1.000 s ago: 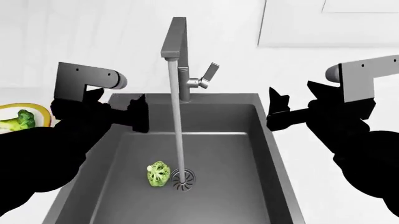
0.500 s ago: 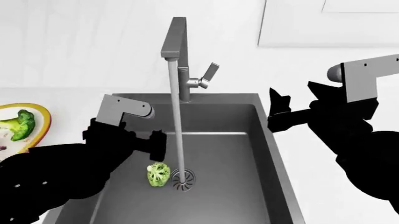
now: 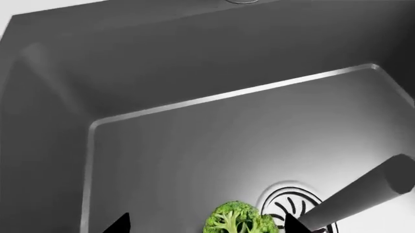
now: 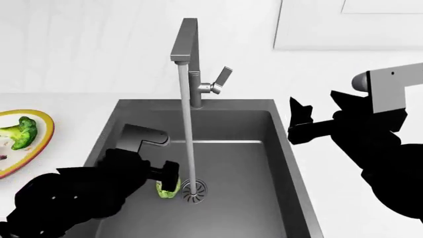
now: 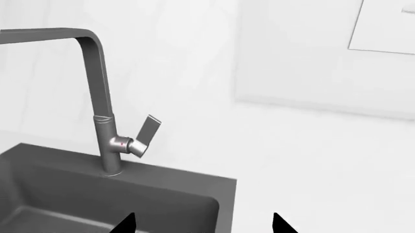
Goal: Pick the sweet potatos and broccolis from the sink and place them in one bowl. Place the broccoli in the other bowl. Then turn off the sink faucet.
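A green broccoli (image 4: 165,190) lies on the sink floor beside the drain (image 4: 193,190). In the left wrist view the broccoli (image 3: 238,221) sits between my two dark fingertips (image 3: 120,224). My left gripper (image 4: 166,179) is open, low inside the sink (image 4: 278,163) and right over the broccoli, hiding part of it. Another broccoli (image 4: 20,131) rests in the yellow-rimmed bowl (image 4: 43,135) on the left counter. Water runs from the faucet (image 4: 187,54); its handle (image 4: 223,79) is tilted up. My right gripper (image 4: 316,105) is open above the right counter. Sweet potatoes are out of view.
The water stream (image 4: 187,129) falls just right of my left gripper onto the drain (image 3: 290,204). In the right wrist view the faucet handle (image 5: 146,134) is ahead of my right gripper (image 5: 202,226), with the white counter (image 5: 324,174) beside the sink. A white wall panel (image 4: 350,25) stands behind.
My left arm has dropped from the sink's left rim into the basin and now stands over the broccoli. The right arm has shifted slightly right.
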{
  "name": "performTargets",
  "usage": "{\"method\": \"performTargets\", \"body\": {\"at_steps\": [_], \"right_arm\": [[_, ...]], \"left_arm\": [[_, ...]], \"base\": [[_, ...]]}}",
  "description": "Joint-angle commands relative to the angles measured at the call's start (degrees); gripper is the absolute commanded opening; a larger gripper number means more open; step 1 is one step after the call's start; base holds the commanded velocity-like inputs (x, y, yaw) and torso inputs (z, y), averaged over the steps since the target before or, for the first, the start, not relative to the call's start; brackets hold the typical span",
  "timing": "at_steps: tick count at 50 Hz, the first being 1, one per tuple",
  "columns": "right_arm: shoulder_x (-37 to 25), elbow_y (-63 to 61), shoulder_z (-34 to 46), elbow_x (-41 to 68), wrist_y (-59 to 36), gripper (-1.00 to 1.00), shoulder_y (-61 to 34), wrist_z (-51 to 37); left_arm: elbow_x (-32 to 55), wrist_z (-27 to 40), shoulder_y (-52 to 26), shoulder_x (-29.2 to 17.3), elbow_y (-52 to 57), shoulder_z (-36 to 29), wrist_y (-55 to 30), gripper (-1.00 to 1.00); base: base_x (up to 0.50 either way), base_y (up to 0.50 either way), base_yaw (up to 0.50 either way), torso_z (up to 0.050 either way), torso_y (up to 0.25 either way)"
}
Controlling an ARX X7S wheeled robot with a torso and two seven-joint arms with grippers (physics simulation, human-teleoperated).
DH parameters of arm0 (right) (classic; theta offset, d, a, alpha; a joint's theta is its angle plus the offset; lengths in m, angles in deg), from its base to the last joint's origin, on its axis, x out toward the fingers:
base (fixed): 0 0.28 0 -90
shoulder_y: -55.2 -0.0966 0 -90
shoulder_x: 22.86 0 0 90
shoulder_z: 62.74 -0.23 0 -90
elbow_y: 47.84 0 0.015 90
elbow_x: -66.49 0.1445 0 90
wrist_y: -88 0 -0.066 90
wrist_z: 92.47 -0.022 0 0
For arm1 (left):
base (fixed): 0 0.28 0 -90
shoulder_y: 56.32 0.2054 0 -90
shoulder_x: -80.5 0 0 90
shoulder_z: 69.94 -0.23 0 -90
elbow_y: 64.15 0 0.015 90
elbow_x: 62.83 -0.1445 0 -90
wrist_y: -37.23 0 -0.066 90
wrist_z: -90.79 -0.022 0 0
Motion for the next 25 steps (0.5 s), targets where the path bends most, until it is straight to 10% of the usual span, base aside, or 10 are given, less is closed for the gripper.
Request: {"method": "performTargets", "body": {"at_steps": [1,25], "right_arm": [[-0.08,0.00,-0.41,-0.23,0.12,1.00,1.01,0.58],[-0.28,0.52,0.30,-0.16,0.61,1.00,1.36,1.27]], "left_arm": [[-1.45,-2.88,1.90,0.63,-2.43,-2.12,1.01,1.00],[-4.88,-9.32,2.27,5.80,-9.69,-4.85,4.08,1.00]], "base": [[0.00,0.00,0.00,0.000,0.000],[0.00,0.00,0.00,0.000,0.000]]}}
